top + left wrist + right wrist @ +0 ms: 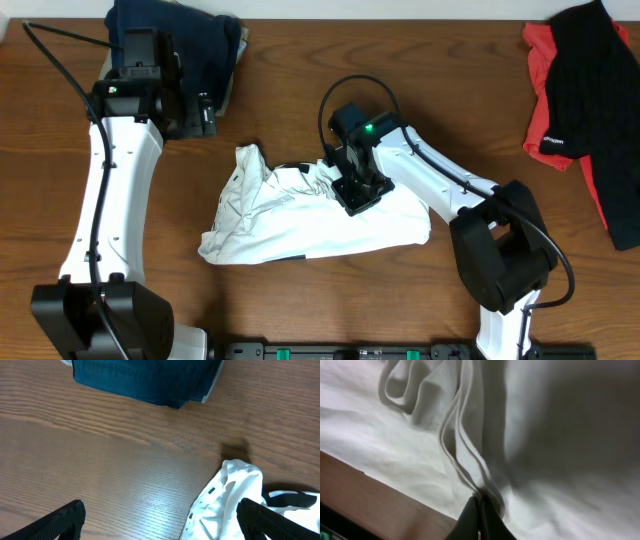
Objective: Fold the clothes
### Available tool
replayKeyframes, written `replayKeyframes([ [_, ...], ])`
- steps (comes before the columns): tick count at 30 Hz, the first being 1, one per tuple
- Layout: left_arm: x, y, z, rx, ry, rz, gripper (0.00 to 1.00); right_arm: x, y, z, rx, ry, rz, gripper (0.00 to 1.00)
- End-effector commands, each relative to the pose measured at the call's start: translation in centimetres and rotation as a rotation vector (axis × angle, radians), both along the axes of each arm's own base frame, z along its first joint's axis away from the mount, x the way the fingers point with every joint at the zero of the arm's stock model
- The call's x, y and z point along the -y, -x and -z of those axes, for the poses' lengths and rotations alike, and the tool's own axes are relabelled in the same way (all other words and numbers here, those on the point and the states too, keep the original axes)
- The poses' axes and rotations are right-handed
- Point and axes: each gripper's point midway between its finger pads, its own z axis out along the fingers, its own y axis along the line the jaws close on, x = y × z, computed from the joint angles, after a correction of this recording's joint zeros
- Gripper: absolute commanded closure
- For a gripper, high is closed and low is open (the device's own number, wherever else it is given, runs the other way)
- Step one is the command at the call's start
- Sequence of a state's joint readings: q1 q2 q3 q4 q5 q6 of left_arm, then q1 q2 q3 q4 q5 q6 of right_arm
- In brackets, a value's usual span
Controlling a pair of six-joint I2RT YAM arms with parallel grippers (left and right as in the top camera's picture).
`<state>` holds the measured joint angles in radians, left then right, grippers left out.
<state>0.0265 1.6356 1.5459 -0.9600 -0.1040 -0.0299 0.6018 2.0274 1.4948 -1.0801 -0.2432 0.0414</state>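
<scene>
Overhead check, Dan here: the counter (400,60) has the white T-shirt (290,225) crumpled mid-counter, one end bunched up at the left, no fold made yet. The red garment (545,55) and black garment (590,90) are piled together at the right edge, well apart from it. The navy garment (205,40) sits back-left and looks folded.

Mia: Handling?

Dan: Light, limp cotton by the look. No stiffness, so it'll drape, drag and wrinkle wherever it's pushed. Not fragile. Take it by hems, shoulder seams or sleeve edges. A pinch mid-panel just lifts a tent.

Mia: Arms?

Dan: The right arm comes in from front-right, elbow bent, wrist pitched down onto the shirt's upper middle. On it the right claw (479,519) is closed tight on a doubled ridge of white fabric. The wrist view shows the fold running straight into the tips. The left arm is stretched up the left side, wrist turned toward the shirt. There the left claw (162,527) is spread wide with nothing in it, over bare wood between the navy garment and the shirt's bunched end.

Mia: So left needs a hem before any spread.

Dan: My read too. Risk: right has a fold, not an edge, so a pull may bunch it further.
</scene>
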Motion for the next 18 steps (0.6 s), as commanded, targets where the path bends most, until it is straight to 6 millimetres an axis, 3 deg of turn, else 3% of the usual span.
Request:
replayKeyframes([
  [1, -0.1, -0.1, 0.7, -0.011, 0.011, -0.014, 0.02, -0.8, 1.0, 0.0, -0.041, -0.045, -0.031, 0.99],
  [6, -0.1, -0.1, 0.6, -0.008, 0.011, -0.014, 0.02, -2.9, 3.1, -1.0, -0.125, -0.167, -0.099, 0.99],
  [16, -0.1, -0.1, 0.6, -0.008, 0.011, -0.014, 0.02, -5.9, 6.8, -2.4, -0.136, -0.172, -0.282, 0.99],
  [18, -0.1, -0.1, 0.6, -0.008, 0.011, -0.014, 0.02, -6.1, 7.0, -2.8, -0.136, -0.174, -0.307, 0.9],
])
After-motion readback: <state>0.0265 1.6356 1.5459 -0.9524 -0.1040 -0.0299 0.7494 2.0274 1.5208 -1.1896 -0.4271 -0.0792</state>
